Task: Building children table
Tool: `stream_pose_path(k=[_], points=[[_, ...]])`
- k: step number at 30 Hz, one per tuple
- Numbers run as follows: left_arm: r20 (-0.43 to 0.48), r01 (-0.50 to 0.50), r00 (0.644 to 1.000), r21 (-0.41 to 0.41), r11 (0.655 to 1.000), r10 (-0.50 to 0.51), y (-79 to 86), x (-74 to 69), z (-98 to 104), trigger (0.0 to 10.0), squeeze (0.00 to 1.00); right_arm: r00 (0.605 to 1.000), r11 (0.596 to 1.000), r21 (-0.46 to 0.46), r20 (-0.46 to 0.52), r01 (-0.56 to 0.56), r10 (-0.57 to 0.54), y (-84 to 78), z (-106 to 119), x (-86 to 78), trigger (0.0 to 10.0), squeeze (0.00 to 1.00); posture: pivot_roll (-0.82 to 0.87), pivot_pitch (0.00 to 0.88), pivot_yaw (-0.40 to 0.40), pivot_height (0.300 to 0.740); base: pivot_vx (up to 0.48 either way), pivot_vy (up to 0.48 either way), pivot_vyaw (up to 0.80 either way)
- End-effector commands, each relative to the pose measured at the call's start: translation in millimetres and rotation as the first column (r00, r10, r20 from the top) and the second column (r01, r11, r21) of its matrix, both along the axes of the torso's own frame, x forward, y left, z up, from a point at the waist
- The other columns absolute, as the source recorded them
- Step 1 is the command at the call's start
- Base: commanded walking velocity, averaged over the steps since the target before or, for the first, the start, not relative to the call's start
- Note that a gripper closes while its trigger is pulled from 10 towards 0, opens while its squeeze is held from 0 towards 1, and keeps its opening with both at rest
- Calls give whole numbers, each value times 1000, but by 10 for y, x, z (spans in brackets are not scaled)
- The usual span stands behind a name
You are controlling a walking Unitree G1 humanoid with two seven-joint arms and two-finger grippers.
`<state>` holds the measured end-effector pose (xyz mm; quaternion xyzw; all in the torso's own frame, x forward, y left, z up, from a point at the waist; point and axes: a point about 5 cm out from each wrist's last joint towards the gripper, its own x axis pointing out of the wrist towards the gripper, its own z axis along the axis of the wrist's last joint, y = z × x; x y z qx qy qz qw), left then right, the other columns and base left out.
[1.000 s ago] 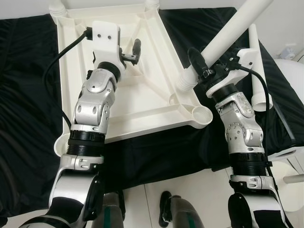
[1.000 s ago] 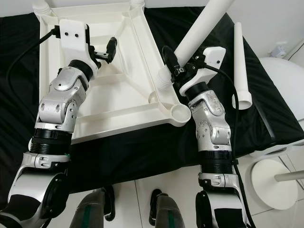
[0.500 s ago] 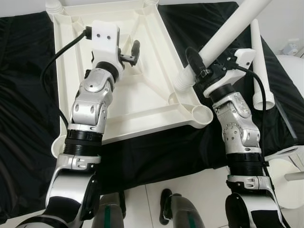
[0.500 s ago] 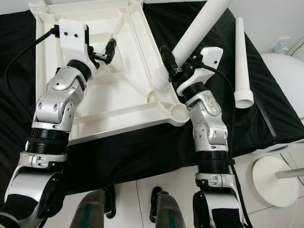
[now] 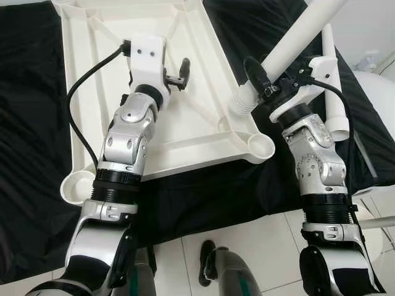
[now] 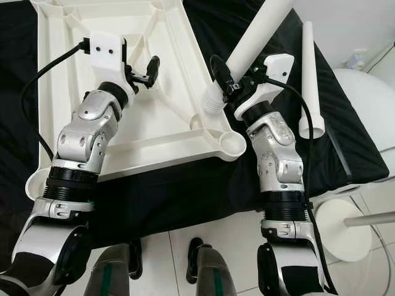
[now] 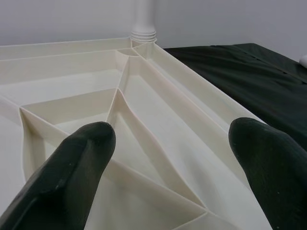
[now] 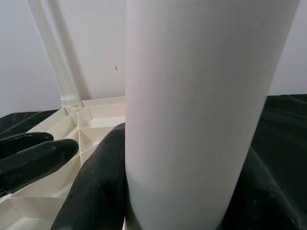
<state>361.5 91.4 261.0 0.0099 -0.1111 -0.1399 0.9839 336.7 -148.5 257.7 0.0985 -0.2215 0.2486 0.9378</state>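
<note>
Left eye view showed the right gripper (image 5: pixel 266 92) clamped around the white table leg (image 5: pixel 290 49), its long axis slanting up and away, threaded end low beside the upturned tabletop (image 5: pixel 203 132); the empty corner socket (image 5: pixel 260 146) lay just nearer the robot. The left gripper (image 7: pixel 170 143) hovered spread, empty, over the ribs

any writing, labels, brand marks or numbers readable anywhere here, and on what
None: no text, label, brand mark or number can be read in these pictures.
The upturned white table top is plain moulded plastic with ribs, no marking.
The white leg held by the right gripper and the loose leg on the black cloth are blank.
The left gripper and its white wrist housing show two small holes, no lettering.
</note>
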Motion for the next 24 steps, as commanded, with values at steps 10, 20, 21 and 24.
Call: stream_pose_path(k=[10, 20, 21, 24], points=[[-40, 106, 994, 61, 993, -103, -163, -86, -149, 10000, 0, 999, 999, -2, -40, 38, -38, -29, -73, 34, 10000, 0, 30, 179, -93, 740, 0, 0, 0], [-41, 319, 947, 206, 925, -318, -372, -316, -329, 10000, 0, 992, 995, -46, -83, 91, -95, -34, -180, 91, 10000, 0, 51, 151, -79, 740, 0, 0, 0], [-52, 380, 924, 240, 893, -379, -403, -379, -385, 10000, 0, 991, 993, -55, -85, 100, -104, -31, -201, 104, 10000, 0, 52, 138, -74, 740, 0, 0, 0], [-77, 489, 869, 283, 825, -488, -424, -487, -465, 10000, 0, 990, 992, -66, -86, 107, -112, -16, -240, 117, 10000, 0, 56, 125, -68, 740, 0, 0, 0]])
